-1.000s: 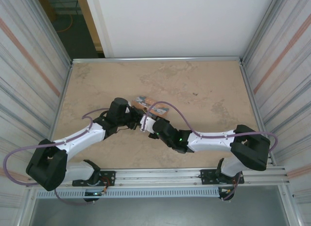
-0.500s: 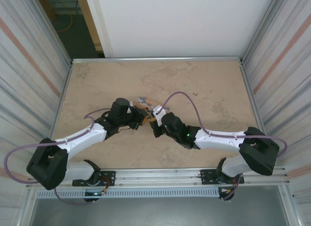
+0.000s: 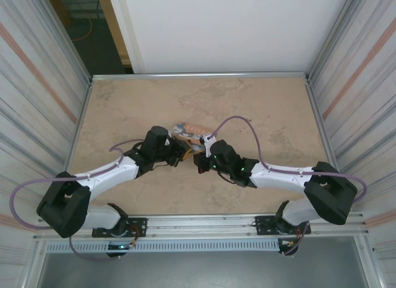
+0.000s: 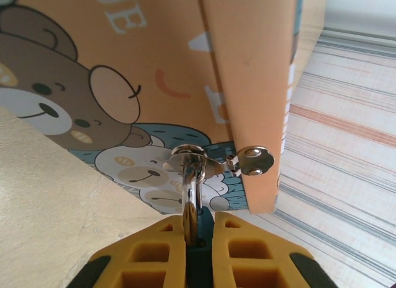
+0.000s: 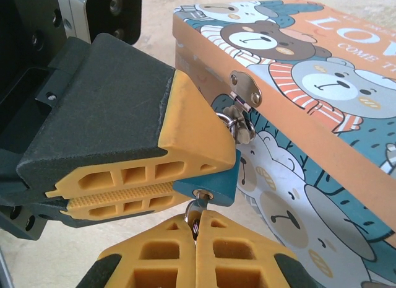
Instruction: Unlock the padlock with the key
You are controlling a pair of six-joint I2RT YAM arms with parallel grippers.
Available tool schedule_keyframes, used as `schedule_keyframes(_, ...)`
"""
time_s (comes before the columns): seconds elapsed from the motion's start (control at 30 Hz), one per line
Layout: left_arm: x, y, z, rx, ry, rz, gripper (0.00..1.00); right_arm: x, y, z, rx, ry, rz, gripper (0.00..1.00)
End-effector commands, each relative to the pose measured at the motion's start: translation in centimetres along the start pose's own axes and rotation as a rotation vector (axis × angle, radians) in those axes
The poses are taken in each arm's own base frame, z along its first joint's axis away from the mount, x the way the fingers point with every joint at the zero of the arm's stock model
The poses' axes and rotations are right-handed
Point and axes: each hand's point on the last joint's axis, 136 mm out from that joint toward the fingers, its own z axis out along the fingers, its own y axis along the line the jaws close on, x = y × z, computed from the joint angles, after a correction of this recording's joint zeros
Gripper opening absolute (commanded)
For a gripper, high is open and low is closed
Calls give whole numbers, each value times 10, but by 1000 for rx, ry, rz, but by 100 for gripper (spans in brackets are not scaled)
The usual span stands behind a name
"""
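Observation:
The padlock [image 5: 216,181], small with a teal body, hangs by its silvery shackle [image 4: 190,179] from the hasp of the tin box. My left gripper [image 4: 199,238] is shut on the padlock's body [image 4: 201,254], and its yellow fingers [image 5: 185,130] reach in from the left in the right wrist view. The silvery key [image 5: 197,209] sticks into the keyhole on the padlock's underside, with my right gripper [image 5: 196,225] shut on its head. From above, the left gripper [image 3: 181,153] and the right gripper [image 3: 199,158] meet just in front of the tin.
The orange-and-teal tin box [image 3: 189,128] with cartoon bears stands mid-table, its latch plate [image 5: 246,90] facing the grippers. Bare beige tabletop [image 3: 260,108] lies around it. Corrugated walls [image 3: 365,83] close in both sides, and purple cables [image 3: 235,122] arc over the arms.
My right arm has shifted slightly to the right and its wrist has come round toward the padlock. The left arm has shifted slightly right. Both grippers have stayed shut.

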Motion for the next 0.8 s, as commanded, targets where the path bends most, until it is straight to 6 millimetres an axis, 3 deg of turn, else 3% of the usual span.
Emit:
schedule_keyframes(0.0, 14, 8, 6, -19, 55, 28, 0, -9, -16, -1, 51, -56, 78, 0)
schedule_keyframes(0.27, 13, 25, 18, -62, 66, 35, 0, 17, -37, 0, 105, -31, 150, 0)
schedule_keyframes(0.53, 12, 34, 25, -74, 72, 36, 20, 26, -55, -3, 162, 12, 191, 0)
schedule_keyframes(0.77, 8, 24, 17, -70, 49, 107, 38, 34, -68, -11, 175, 38, 237, 0)
